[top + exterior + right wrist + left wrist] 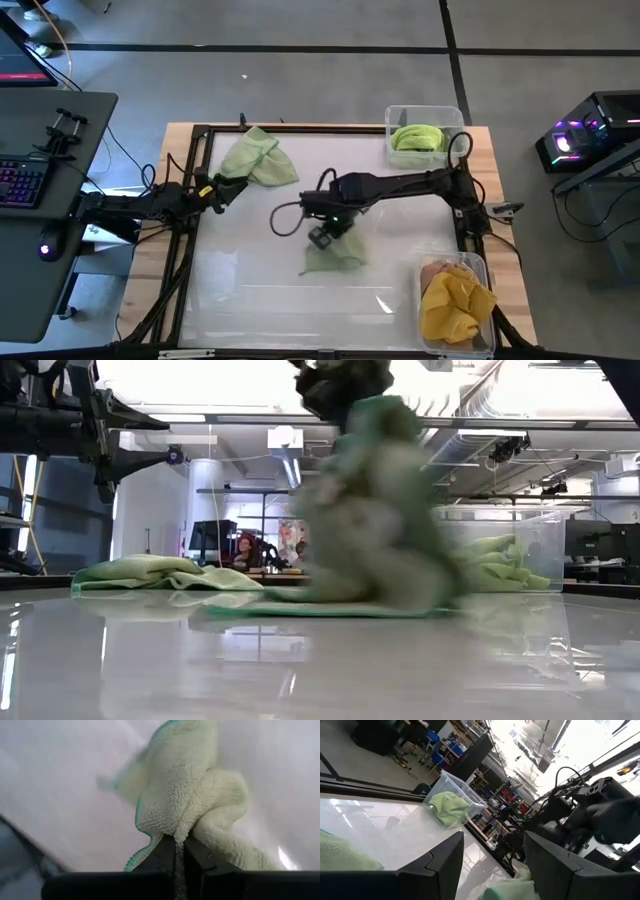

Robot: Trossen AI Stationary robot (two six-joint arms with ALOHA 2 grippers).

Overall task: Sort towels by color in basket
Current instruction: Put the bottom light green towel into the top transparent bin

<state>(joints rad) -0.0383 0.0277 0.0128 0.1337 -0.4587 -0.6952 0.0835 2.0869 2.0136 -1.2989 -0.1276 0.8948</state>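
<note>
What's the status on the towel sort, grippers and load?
Right gripper shut on pale green towel, lifting at table centre. Left gripper open beside pale green pile. Clear bin with bright green towel far right; path unobstructed.

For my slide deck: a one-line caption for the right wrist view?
Right hand shut on a pale green towel, lifting it off the white table.

Overhead camera looks straight down on the table (250, 290); a low one level across it; wrist cameras ride close.
</note>
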